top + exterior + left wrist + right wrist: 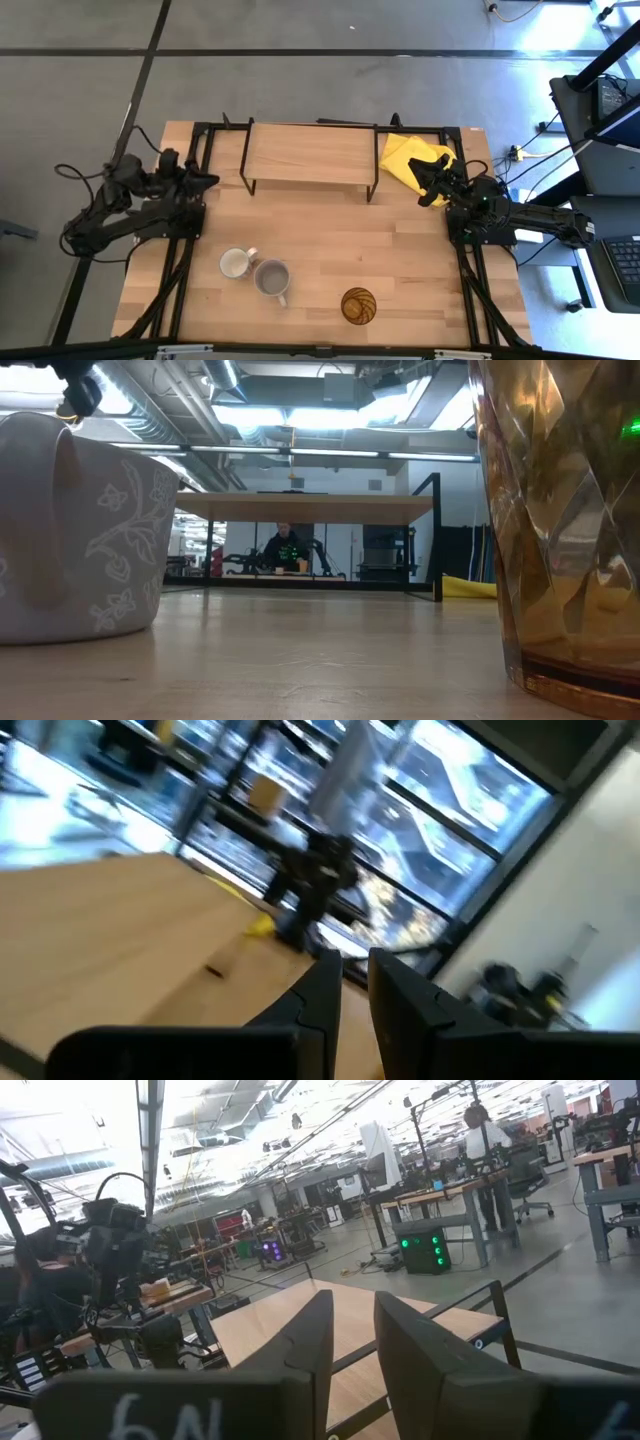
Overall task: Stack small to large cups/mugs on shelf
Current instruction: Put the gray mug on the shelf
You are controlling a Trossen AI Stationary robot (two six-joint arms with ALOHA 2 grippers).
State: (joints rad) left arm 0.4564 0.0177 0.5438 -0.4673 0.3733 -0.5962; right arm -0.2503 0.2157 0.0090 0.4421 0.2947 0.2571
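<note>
cups sit in a loose row along the near edge of the table: white mug (235,263) touching grey mug (272,279), amber tumbler (359,305) apart to their right, all well clear of both grippers. shelf (310,153) stands bare at the far edge between the arms. left gripper (203,180) by the shelf's left end and right gripper (430,188) over a yellow cloth (402,155) each show fingers a narrow slit apart, holding nothing.

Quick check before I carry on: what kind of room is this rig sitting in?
Likely a large robotics lab or workshop: the right wrist view shows rows of workbenches on open concrete floor under exposed ceiling ducts, and a person sits at another bench beyond the table.
</note>
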